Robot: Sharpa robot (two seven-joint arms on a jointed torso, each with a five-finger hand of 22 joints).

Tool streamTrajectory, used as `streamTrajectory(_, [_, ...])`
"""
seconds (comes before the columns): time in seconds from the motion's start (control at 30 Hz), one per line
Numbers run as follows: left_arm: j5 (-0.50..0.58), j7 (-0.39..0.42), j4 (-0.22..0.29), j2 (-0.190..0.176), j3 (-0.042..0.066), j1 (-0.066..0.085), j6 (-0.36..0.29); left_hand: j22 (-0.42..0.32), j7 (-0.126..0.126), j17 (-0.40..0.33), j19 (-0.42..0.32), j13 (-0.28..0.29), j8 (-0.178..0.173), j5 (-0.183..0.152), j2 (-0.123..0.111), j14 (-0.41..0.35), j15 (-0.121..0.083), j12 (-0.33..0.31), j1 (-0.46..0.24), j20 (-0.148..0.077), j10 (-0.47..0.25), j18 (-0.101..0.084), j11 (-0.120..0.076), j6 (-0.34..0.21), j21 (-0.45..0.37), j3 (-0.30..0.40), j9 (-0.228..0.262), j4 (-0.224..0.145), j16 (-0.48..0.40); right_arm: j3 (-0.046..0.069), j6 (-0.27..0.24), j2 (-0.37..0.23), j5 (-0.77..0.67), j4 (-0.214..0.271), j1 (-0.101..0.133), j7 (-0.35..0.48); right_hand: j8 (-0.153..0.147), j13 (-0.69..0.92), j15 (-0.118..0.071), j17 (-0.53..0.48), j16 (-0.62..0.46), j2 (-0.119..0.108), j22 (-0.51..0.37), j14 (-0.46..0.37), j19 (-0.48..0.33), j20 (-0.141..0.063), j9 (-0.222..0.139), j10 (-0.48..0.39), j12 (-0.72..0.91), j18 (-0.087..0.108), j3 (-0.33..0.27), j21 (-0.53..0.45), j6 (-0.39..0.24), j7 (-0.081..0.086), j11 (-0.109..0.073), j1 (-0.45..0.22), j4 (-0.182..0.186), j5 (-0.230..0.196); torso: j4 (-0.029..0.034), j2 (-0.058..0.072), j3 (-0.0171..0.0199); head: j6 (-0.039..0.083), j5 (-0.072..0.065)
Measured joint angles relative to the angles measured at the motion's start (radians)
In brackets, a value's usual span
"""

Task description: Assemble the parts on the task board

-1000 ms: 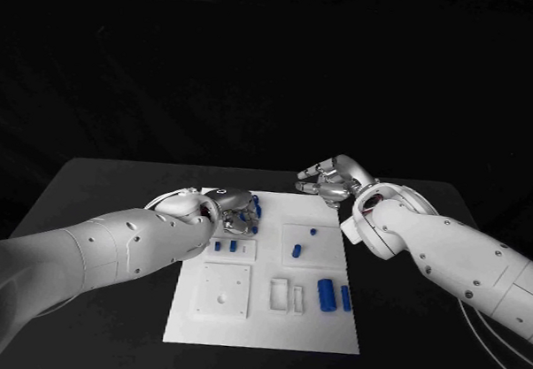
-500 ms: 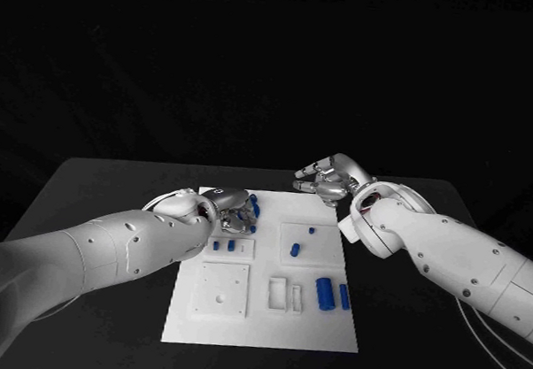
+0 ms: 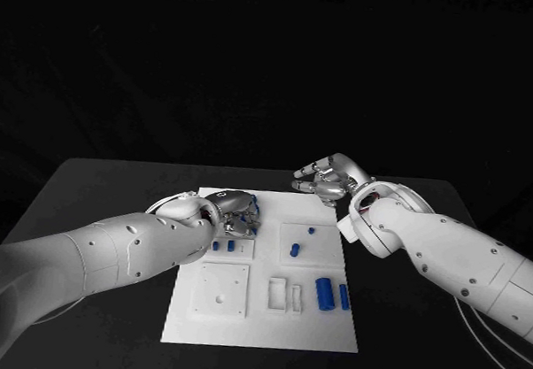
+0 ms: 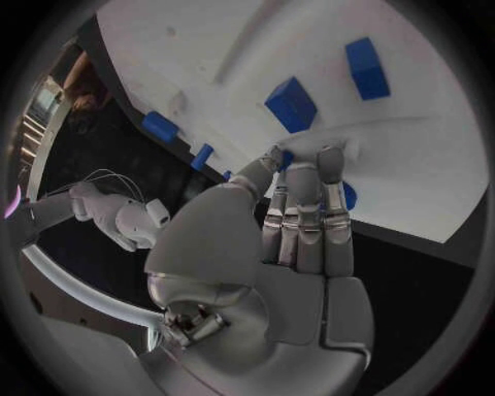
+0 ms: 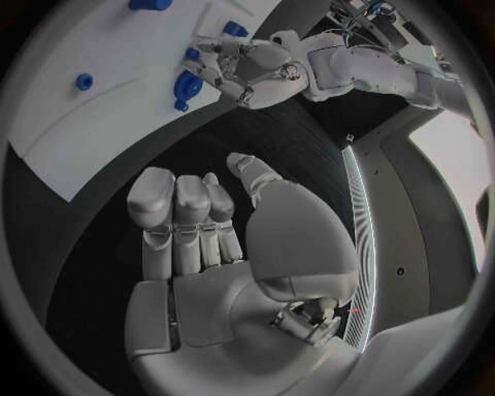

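Shifted slightly toward four o'clock on the task board (image 3: 270, 274), left robot hand (image 3: 238, 213) pinching a blue part (image 4: 285, 158), seemingly seating it, next pressing squarely down; right robot hand (image 3: 328, 179) idle, fingers curled, empty.

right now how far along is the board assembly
Early, by the look of it. Several blue parts lie loose on the task board. The left hand has its fingers on a blue part at the board's far left area. The right hand hovers off the board's far edge, holding nothing.
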Motion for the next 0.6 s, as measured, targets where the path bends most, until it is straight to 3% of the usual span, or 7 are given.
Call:
streamTrajectory(0.53, [0.009, -0.001, -0.002, 0.001, 0.001, 0.001, 0.006, 0.001, 0.002, 0.000, 0.000, 0.000, 0.000, 0.000, 0.005, 0.000, 0.000, 0.000, 0.005, 0.000, 0.012, 0.000, 0.004, 0.017, 0.005, 0.006, 0.000, 0.006, 0.000, 0.000, 0.000, 0.000, 0.000, -0.001, 0.000, 0.000, 0.000, 0.000, 0.000, 0.000, 0.000, 0.000, 0.000, 0.000, 0.000, 0.000, 0.000, 0.000, 0.000, 0.000, 0.000, 0.000, 0.000, 0.000, 0.000, 0.000, 0.000, 0.000, 0.0003, 0.000, -0.0006, 0.000, -0.001])
streamTrajectory(0.6, [0.010, -0.002, -0.005, 0.002, 0.001, 0.001, 0.008, 0.001, 0.002, 0.000, 0.000, 0.000, 0.000, 0.000, 0.012, 0.000, 0.000, -0.002, 0.012, 0.000, 0.023, 0.000, -0.003, 0.024, 0.007, 0.006, 0.000, 0.006, 0.003, 0.000, 0.000, -0.001, 0.000, -0.001, 0.000, 0.000, 0.000, 0.000, 0.000, 0.000, 0.000, 0.000, 0.000, 0.000, 0.000, 0.000, 0.000, 0.000, 0.000, 0.000, 0.000, 0.000, 0.000, 0.000, 0.000, 0.000, 0.000, 0.000, 0.0004, 0.000, -0.0002, 0.000, -0.001])
